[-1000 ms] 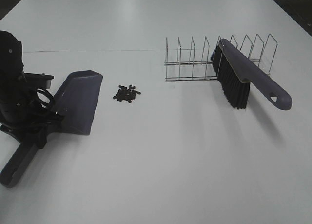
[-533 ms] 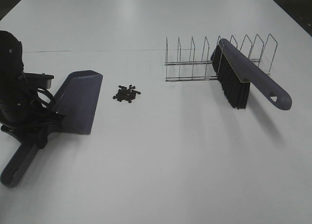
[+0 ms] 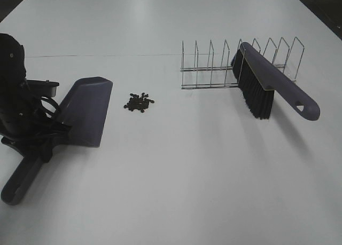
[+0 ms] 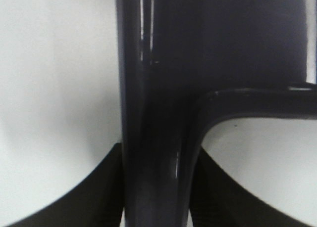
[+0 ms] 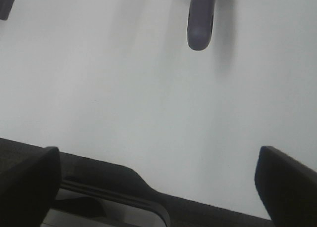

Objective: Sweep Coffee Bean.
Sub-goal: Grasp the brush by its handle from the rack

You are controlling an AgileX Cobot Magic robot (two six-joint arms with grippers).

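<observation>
left pincer grips dustpan | coffee bean apart, beyond dustpan | right pincer released

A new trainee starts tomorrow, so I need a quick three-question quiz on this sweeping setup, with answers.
1. True or false: the brush lies among the beans.
2. What is the left gripper shut on? A) the brush B) the dustpan handle C) nothing
3. Fill in: the right gripper is ____.
Key:
1. False. It leans on the rack, apart from the beans.
2. B.
3. Open, with nothing between its jaws.
</observation>
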